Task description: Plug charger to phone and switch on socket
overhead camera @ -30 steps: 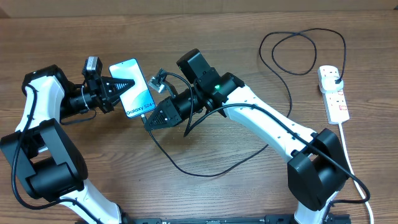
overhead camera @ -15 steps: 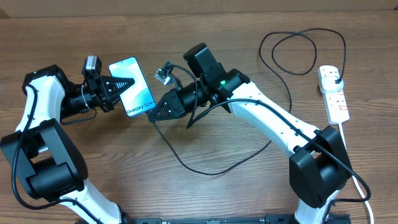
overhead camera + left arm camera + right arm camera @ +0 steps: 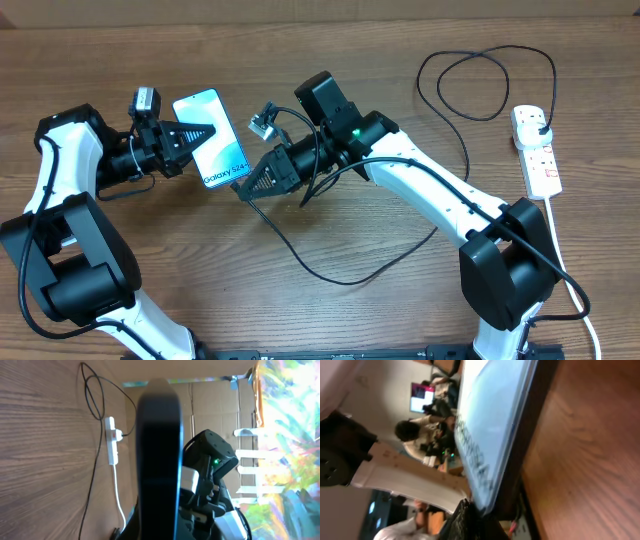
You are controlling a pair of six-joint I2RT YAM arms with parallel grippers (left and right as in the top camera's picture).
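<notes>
The left pincer [image 3: 196, 137] is clenched on the phone [image 3: 222, 152], its dark fingers lying over the 9 o'clock part of the lit blue screen. The phone is held toward 10 o'clock above the desk [image 3: 400, 40], screen up, with "Galaxy S24+" readable along its lower half.

The right pincer [image 3: 243, 188] is closed at the phone's 5 o'clock end, touching or just beside its bottom edge. It grasps the tip end of the charger [image 3: 340, 283], though the connector itself is too small to make out. From there the thin black cable drops toward 6 o'clock, sweeps under the right arm, and loops at 1 o'clock. It ends at a white plug seated in the 12 o'clock end of the socket [image 3: 540, 165].

The socket lies at 3 o'clock, well apart from the phone, and its white cord [image 3: 568, 265] trails toward 5 o'clock.

The left wrist view shows the phone [image 3: 159, 460] edge-on. The right wrist view shows its screen [image 3: 490, 425] close and tilted.
</notes>
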